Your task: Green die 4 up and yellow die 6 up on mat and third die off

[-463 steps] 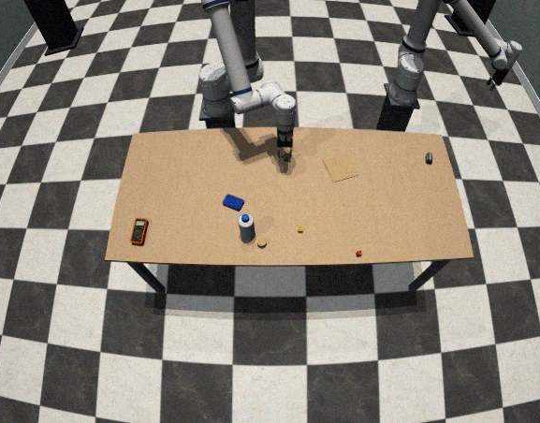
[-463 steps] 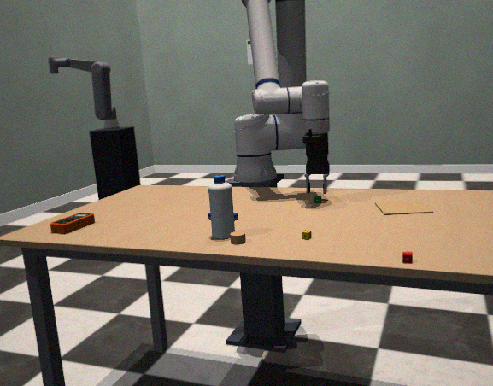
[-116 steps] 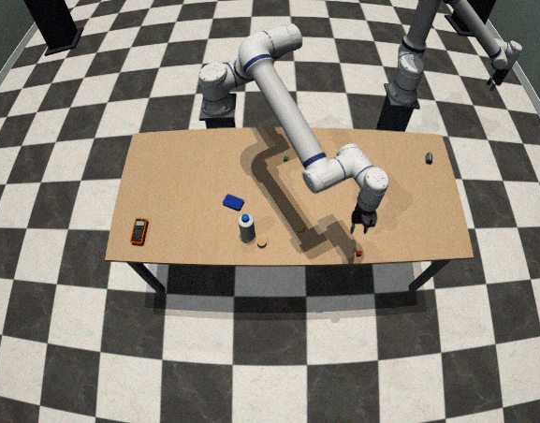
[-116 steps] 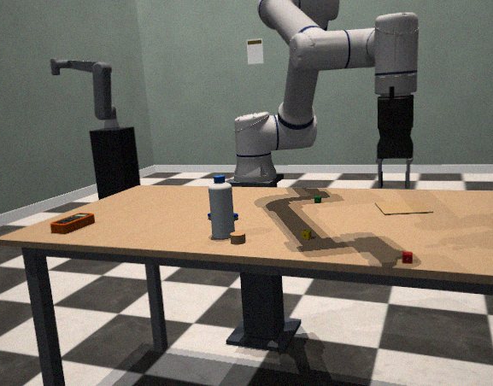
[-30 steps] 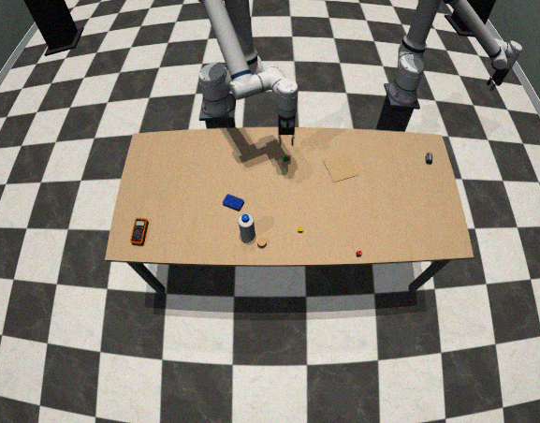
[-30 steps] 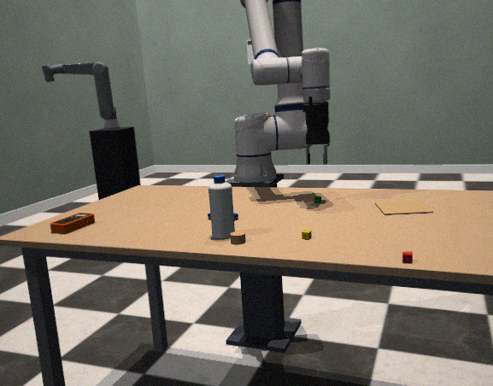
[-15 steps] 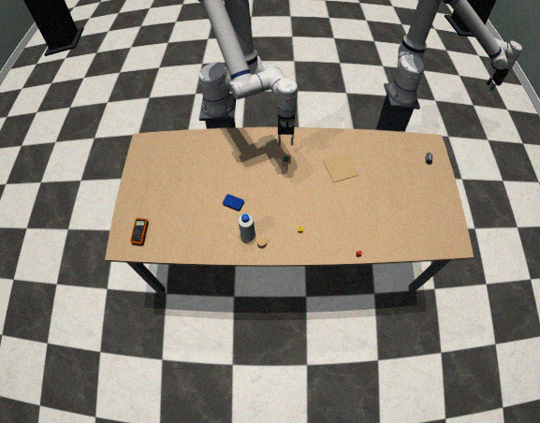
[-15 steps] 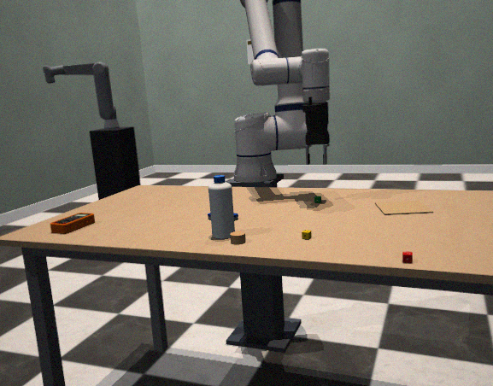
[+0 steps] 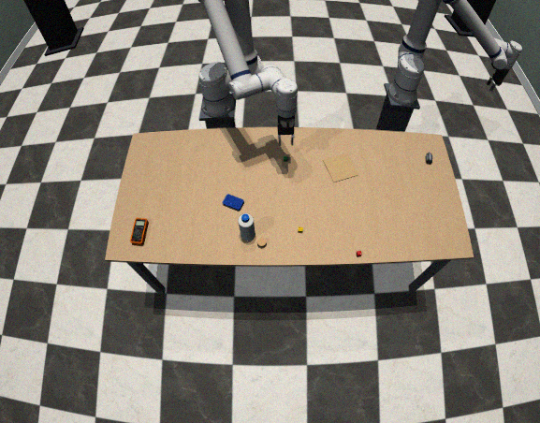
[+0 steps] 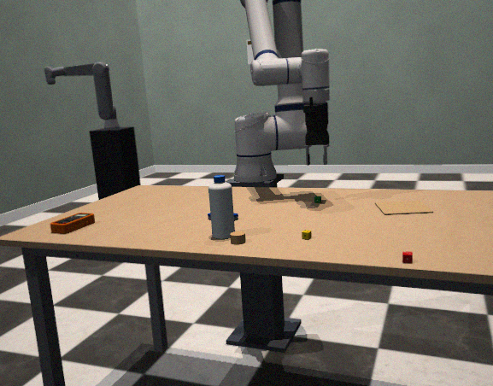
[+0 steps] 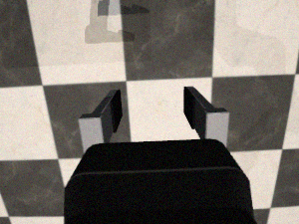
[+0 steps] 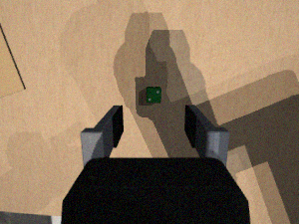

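The green die (image 9: 285, 158) (image 10: 318, 199) (image 12: 153, 95) sits flat on the table, off the mat, with two pips on top. My right gripper (image 9: 285, 140) (image 10: 317, 161) (image 12: 153, 117) is open and empty, high above the table near this die. The yellow die (image 9: 300, 229) (image 10: 306, 235) and the red die (image 9: 358, 254) (image 10: 407, 257) lie toward the front, off the mat; their top numbers are too small to read. The thin tan mat (image 9: 340, 168) (image 10: 403, 207) (image 12: 9, 74) bears no die. My left gripper (image 9: 491, 84) (image 11: 151, 101) is open and empty over the floor, away from the table.
A grey bottle (image 9: 246, 229) (image 10: 221, 211) stands beside a small wooden disc (image 9: 262, 242) (image 10: 237, 237), left of the yellow die. A blue box (image 9: 233, 202) lies behind the bottle. An orange multimeter (image 9: 138, 231) (image 10: 73, 223) is at far left, a dark mouse (image 9: 429, 158) at far right.
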Action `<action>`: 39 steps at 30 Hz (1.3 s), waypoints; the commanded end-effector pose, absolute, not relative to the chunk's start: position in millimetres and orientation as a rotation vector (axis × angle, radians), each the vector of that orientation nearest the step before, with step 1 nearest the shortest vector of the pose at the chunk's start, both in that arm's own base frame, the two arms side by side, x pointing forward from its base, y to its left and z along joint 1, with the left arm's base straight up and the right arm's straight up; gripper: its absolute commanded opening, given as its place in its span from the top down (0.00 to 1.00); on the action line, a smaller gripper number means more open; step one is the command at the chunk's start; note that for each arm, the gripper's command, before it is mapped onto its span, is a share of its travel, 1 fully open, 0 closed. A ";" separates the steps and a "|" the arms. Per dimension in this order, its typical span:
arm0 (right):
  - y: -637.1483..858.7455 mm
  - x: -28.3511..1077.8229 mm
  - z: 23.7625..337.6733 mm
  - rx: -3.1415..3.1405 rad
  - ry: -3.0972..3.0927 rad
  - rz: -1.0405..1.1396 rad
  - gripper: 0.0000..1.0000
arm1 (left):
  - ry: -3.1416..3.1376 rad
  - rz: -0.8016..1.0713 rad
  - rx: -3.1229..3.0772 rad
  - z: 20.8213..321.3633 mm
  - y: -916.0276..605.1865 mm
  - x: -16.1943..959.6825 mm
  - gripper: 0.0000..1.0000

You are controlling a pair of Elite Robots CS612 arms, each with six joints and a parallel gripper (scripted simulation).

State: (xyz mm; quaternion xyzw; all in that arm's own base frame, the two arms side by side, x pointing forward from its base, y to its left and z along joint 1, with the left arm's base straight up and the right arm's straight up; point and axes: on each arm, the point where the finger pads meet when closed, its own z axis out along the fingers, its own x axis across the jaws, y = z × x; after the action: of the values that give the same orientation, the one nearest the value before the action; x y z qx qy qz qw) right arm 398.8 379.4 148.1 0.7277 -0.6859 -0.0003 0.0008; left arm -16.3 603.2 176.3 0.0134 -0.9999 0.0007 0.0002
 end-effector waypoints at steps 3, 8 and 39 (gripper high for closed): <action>380.7 401.1 145.8 2.384 -2.047 0.000 0.00 | -3.141 0.000 0.042 177.0 603.7 -16.2 0.00; 381.5 402.1 143.3 2.457 -1.958 0.000 0.00 | -3.141 0.000 0.042 177.0 603.7 -16.2 0.00; 384.0 402.6 109.6 3.095 -0.541 0.000 0.00 | -3.141 0.000 0.042 177.0 603.7 -16.2 0.00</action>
State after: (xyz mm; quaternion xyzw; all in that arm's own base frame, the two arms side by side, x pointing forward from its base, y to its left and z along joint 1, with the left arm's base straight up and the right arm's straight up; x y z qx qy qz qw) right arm 402.0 383.8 110.8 0.9783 -0.2070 0.0007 0.0033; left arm -16.3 603.2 176.3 0.0134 -0.9999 0.0007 0.0002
